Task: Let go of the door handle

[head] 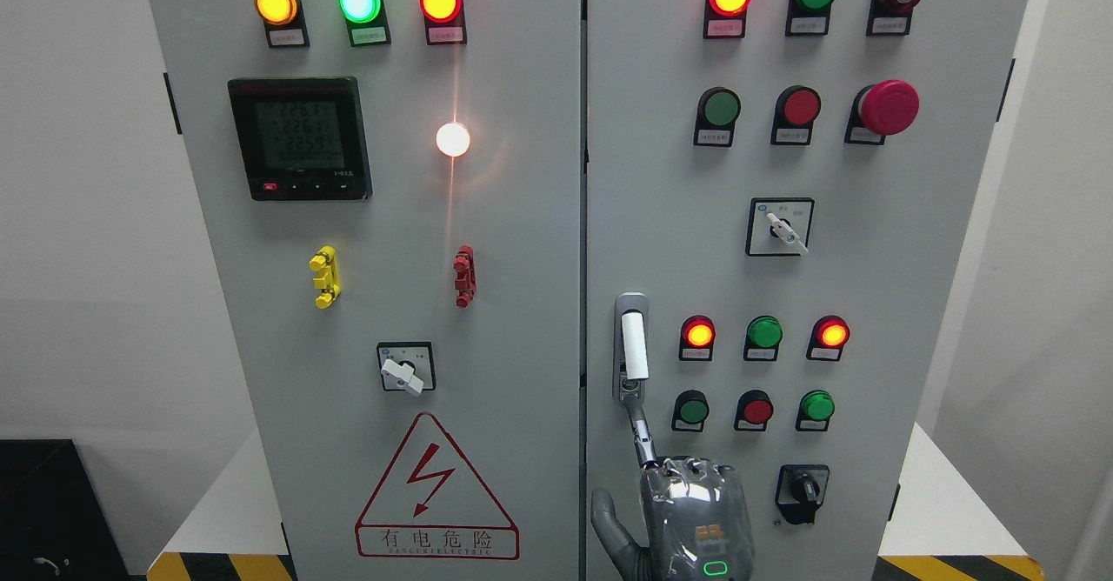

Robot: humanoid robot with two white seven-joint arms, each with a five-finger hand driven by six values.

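A grey cabinet (522,242) carries yellow, green and red lamps (358,1) at upper left. A red-outlined warning triangle (435,490) sits lower centre; yellow-black hazard stripes (222,566) mark the bottom corners.

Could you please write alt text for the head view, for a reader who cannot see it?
A robot hand reaches up from the bottom edge, one finger extended toward the white door handle on the right door of a grey electrical cabinet. Both doors carry indicator lamps, buttons and switches.

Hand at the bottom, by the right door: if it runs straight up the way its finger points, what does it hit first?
Probably the door handle: the hand has one finger extended up toward its lower end. Whether they touch is unclear.
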